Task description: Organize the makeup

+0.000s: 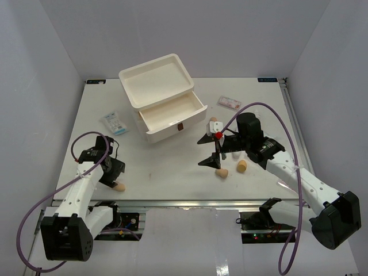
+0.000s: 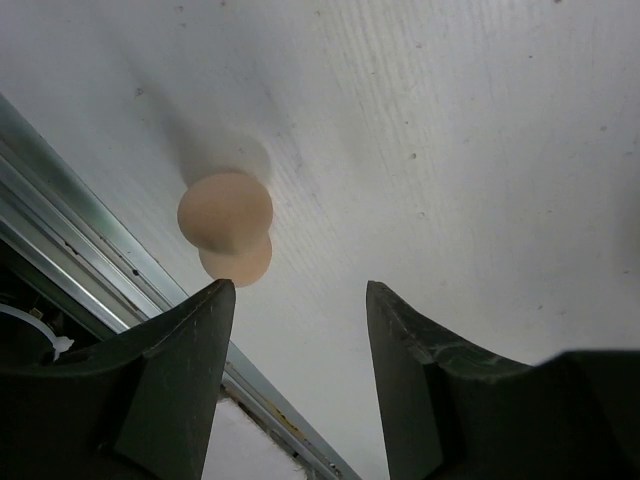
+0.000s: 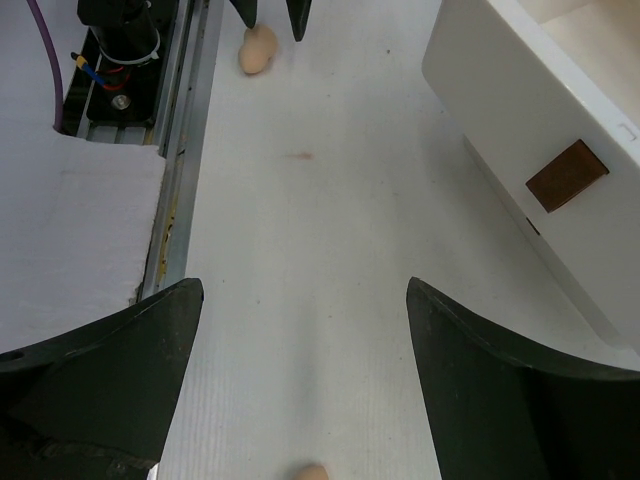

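Observation:
A tan egg-shaped sponge (image 1: 118, 186) lies by the table's near left edge. My left gripper (image 1: 113, 177) hovers just over it, open and empty; in the left wrist view the sponge (image 2: 225, 228) sits just beyond the left fingertip (image 2: 215, 300). Two more sponges (image 1: 221, 172) (image 1: 242, 165) lie under my right gripper (image 1: 206, 150), which is open and empty; one sponge (image 3: 305, 471) peeks in at that wrist view's bottom edge. Clear sachets with blue print (image 1: 115, 122) lie left of the box. A pink-red packet (image 1: 229, 102) lies right of it. A small tan sponge (image 1: 214, 122) lies by the drawer.
The white box (image 1: 155, 86) stands at the back centre with one drawer (image 1: 172, 115) pulled out and empty. Its front with a brown tag (image 3: 567, 175) shows in the right wrist view. A metal rail (image 2: 90, 260) runs along the table's near edge.

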